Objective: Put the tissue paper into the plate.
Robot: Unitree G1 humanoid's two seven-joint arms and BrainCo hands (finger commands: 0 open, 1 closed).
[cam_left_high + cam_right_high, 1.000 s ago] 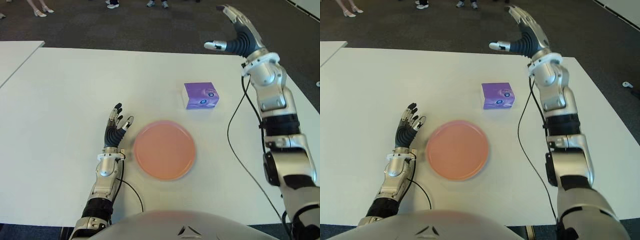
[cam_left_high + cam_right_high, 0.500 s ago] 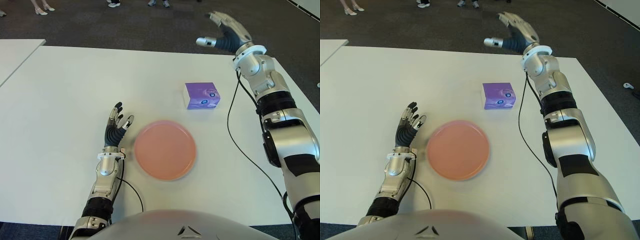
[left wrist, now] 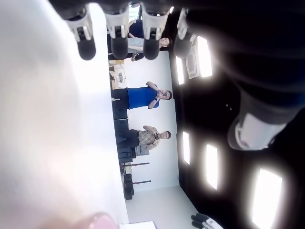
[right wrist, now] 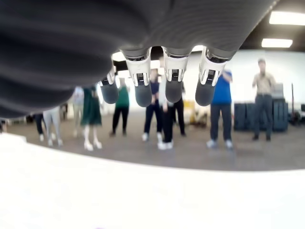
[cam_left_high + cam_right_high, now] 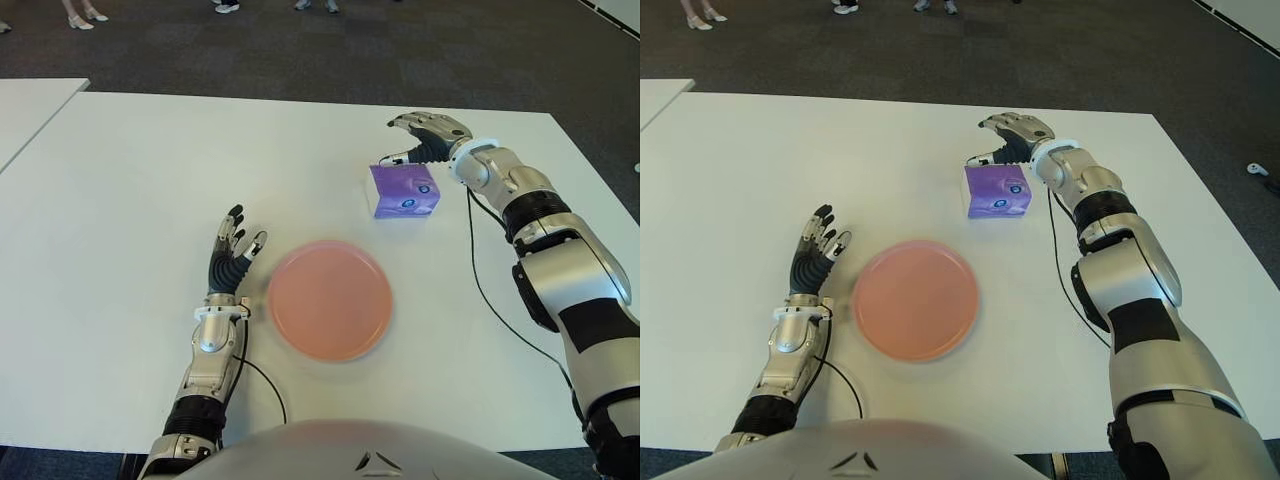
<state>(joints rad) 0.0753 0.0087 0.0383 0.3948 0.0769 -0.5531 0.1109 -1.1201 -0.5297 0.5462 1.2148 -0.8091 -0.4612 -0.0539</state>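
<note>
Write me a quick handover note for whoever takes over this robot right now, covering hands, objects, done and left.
Right hand: open, empty, at the far edge of the purple tissue paper pack, no grasp.
Left hand: open, idle, to the left of the round pink plate.
Pack sits on the white table, beyond the plate and apart from it. Plate holds nothing.
Done: reach to the pack.
Left: grasp it, carry it to the plate, release.

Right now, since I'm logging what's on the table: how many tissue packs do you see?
1. The purple tissue pack lies on the white table, beyond the pink plate, with the open right hand just behind it. Left hand shows left of the plate.
</note>
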